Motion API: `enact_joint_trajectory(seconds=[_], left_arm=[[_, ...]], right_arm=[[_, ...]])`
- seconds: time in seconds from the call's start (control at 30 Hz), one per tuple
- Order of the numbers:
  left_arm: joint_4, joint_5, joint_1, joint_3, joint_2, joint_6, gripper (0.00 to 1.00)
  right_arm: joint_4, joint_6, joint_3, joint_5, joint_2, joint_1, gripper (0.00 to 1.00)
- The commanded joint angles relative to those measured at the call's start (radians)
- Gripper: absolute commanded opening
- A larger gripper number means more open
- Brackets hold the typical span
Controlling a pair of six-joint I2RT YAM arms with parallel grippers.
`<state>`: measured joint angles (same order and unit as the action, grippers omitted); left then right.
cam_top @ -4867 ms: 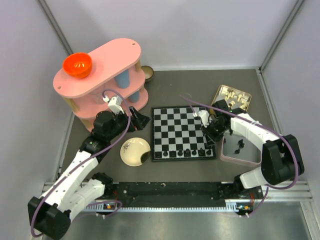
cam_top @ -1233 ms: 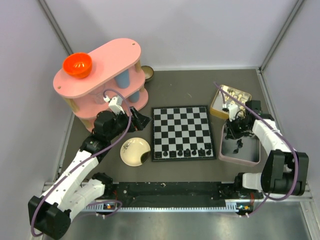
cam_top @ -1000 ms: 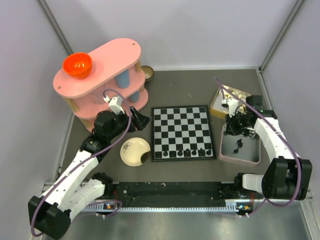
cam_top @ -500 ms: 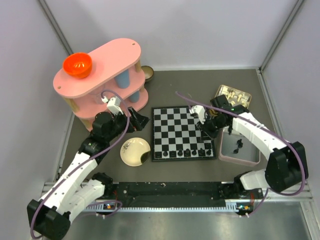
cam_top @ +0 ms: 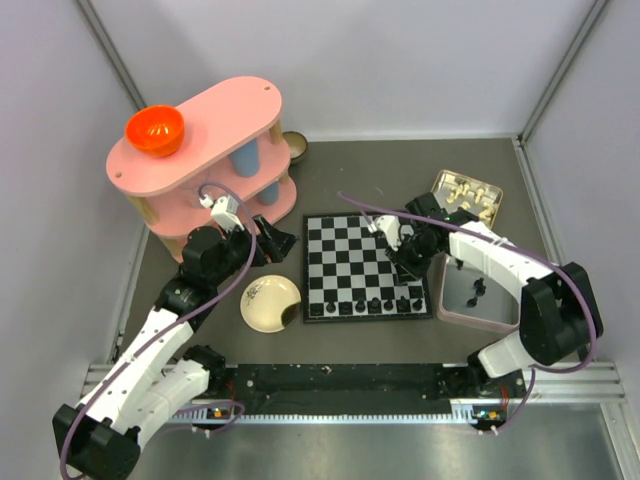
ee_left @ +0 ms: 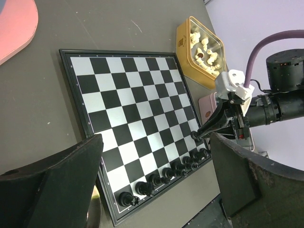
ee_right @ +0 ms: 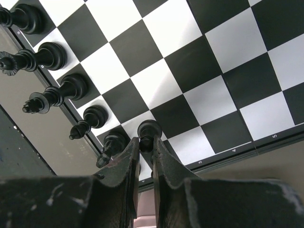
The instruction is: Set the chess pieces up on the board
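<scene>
The right gripper (ee_right: 145,142) pinches a tiny black pawn (ee_right: 148,129) over the board (ee_right: 156,90)'s near right corner. Light and glossy, it is likely slippery and best gripped at the neck. The left gripper (cam_top: 272,238) gapes wide.

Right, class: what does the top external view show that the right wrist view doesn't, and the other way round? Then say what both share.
Only the top external view shows the pink shelf with its orange bowl, the cream plate, the tin of white chessmen, the pink tray and the open left gripper. Only the right wrist view shows clearly that the right gripper is shut on a black piece. Both share the board and the row of black chessmen along its near edge.
</scene>
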<state>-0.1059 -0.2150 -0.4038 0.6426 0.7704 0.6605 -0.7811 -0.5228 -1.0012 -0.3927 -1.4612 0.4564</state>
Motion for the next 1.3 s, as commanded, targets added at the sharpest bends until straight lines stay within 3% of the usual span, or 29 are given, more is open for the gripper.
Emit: enact_joint_trajectory(seconds=[0.0, 0.87, 1.27], left_arm=[[0.032, 0.012, -0.001, -0.011, -0.011, 0.001, 0.99], [0.035, 0.026, -0.001, -0.029, -0.023, 0.005, 0.99], [0.035, 0.028, -0.001, -0.024, -0.023, 0.005, 0.99]], right_arm=[[0.036, 0.009, 0.012, 0.025, -0.013, 0.025, 0.1], [0.023, -0.017, 0.056, -0.003, -0.03, 0.039, 0.15], [0.013, -0.008, 0.035, -0.002, 0.004, 0.039, 0.29]])
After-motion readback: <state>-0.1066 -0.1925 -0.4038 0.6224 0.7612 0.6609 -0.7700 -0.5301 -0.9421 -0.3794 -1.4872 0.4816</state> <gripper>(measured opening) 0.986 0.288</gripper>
